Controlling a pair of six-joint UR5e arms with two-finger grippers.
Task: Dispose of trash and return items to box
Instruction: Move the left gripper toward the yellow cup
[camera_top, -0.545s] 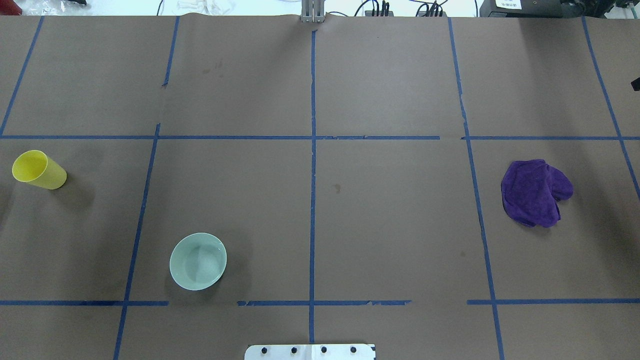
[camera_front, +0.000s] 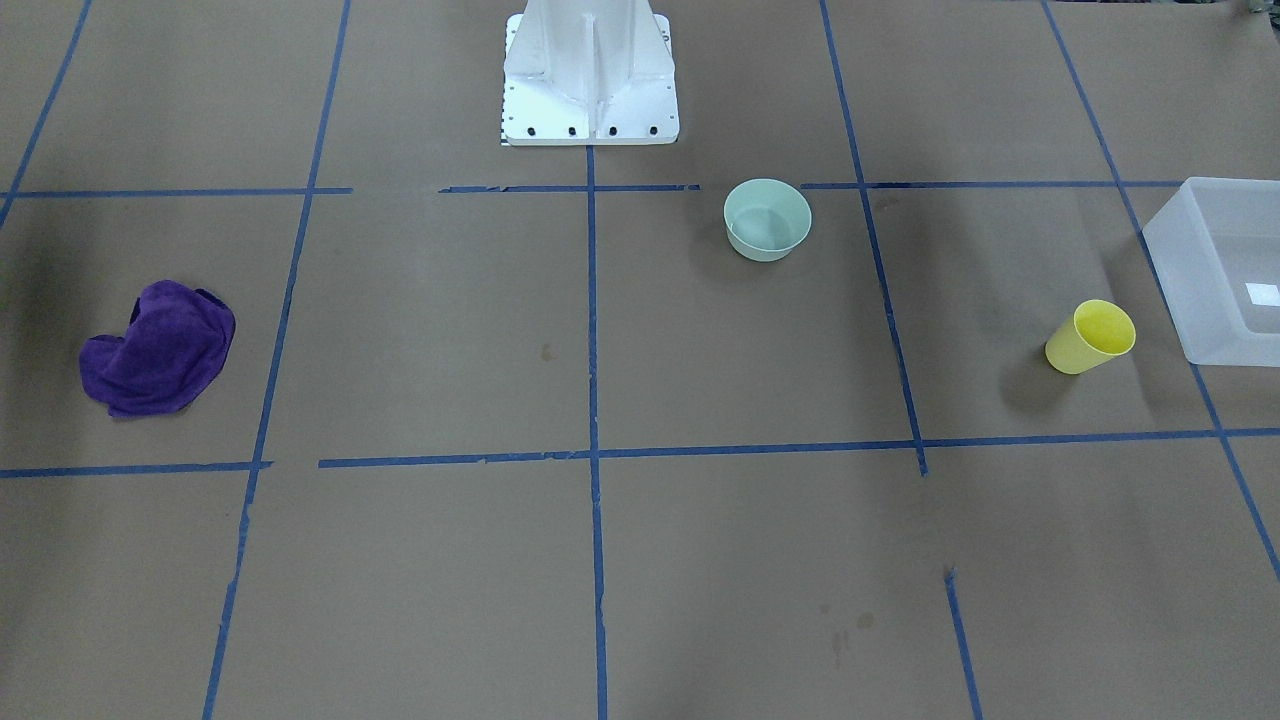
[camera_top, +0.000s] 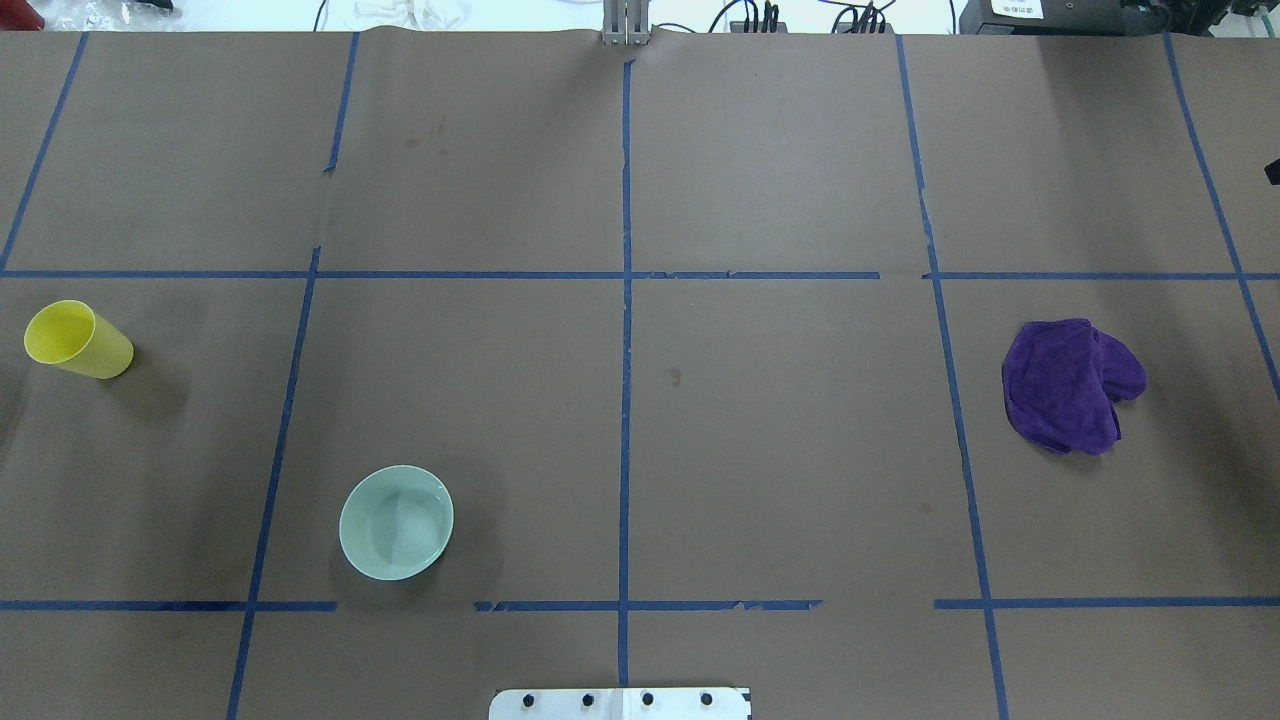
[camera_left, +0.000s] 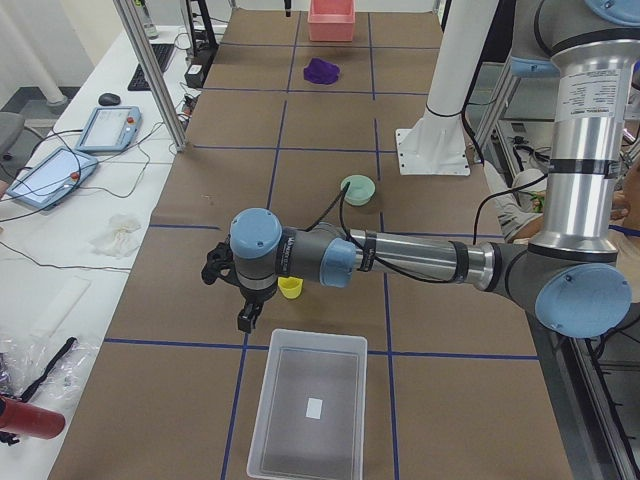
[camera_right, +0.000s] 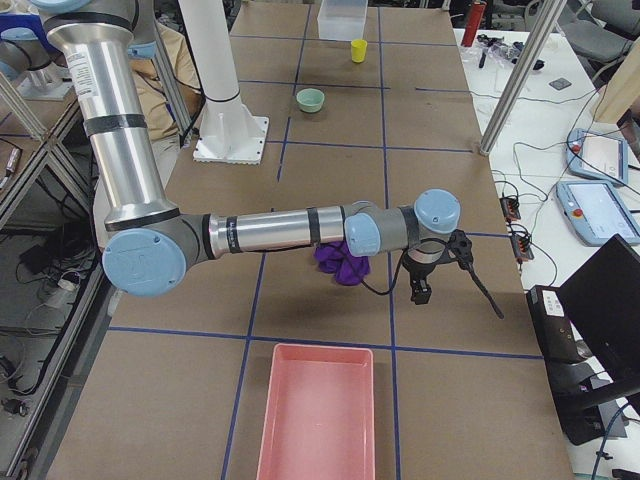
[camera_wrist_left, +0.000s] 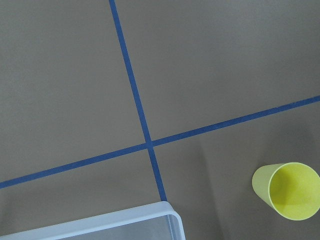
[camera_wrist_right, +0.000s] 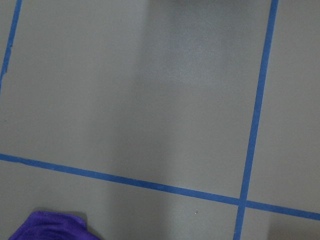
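Hovering my left jaws over the tabletop (camera_top: 780, 450) near cup (camera_top: 78, 340) and box (camera_front: 1200, 290), far left; bowl (camera_top: 396, 522) sits left, near me; right jaws beside cloth (camera_top: 1068, 385). Cannot tell either jaws' grip state.

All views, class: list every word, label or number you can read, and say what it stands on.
None is readable.
White label inside the box: too small to read.
Printing on the left arm, on its silver tube: blurred.
Sticker on the black device: blurred.
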